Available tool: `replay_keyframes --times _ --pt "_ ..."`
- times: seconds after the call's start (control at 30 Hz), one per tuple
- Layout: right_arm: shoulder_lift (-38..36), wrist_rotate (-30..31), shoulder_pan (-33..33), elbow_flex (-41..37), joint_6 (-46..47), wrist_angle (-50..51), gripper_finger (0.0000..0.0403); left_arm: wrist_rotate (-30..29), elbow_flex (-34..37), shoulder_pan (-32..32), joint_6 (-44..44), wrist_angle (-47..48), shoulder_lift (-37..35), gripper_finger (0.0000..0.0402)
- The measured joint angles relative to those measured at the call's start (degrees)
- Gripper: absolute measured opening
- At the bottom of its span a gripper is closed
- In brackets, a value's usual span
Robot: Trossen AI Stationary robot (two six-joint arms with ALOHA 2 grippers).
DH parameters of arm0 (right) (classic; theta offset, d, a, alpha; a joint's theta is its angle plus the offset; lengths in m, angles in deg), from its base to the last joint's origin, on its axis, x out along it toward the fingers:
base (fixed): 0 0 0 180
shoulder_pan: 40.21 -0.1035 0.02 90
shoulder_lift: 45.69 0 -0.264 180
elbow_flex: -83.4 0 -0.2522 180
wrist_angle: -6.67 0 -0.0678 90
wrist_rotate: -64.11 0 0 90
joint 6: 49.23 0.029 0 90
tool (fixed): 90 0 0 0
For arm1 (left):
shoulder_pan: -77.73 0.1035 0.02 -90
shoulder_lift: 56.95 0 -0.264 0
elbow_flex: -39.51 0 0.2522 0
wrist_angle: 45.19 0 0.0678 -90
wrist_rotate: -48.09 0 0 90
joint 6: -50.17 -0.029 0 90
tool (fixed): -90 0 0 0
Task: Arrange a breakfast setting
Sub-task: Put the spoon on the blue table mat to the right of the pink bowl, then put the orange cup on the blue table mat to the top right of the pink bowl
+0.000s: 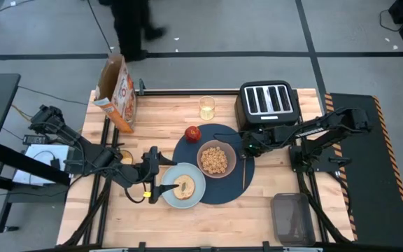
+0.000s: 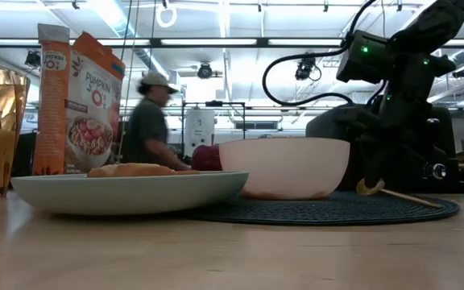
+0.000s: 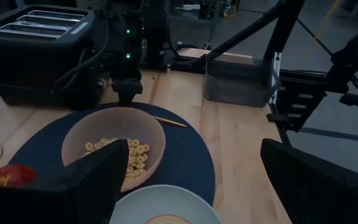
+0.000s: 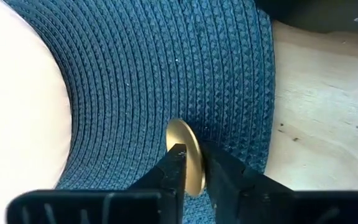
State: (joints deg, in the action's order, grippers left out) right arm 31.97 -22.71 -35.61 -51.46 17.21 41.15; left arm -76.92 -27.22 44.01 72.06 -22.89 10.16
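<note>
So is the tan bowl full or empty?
Partly full: the left wrist view shows cereal rings covering the bottom of the tan bowl, well below its rim.

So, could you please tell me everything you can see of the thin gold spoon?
The thin gold spoon looks like shiny gold metal, with a round flat bowl end and a long slim handle. It lies on the big dark-blue round woven placemat, along its edge to the right of the tan bowl of cereal rings. The right gripper has its jaws on either side of the bowl end, barely parted, right beside the metal.
</note>
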Motion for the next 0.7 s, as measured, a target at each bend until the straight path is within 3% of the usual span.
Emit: replay_keyframes --times 0.23,0.57,0.7 --pt "0.00 0.34 0.02 3.24 -4.63 2.25 0.0100 0.00 0.00 -0.02 0.02 -0.04 0.00 0.0371" --pt "-0.02 7.10 -1.01 11.03 -7.76 20.18 0.0125 0.04 -0.11 0.17 4.49 5.33 -0.08 0.0371" --pt "-0.04 11.37 -4.62 15.40 -7.95 24.63 0.0127 0.36 -5.14 0.17 9.02 15.55 -0.38 0.0371"
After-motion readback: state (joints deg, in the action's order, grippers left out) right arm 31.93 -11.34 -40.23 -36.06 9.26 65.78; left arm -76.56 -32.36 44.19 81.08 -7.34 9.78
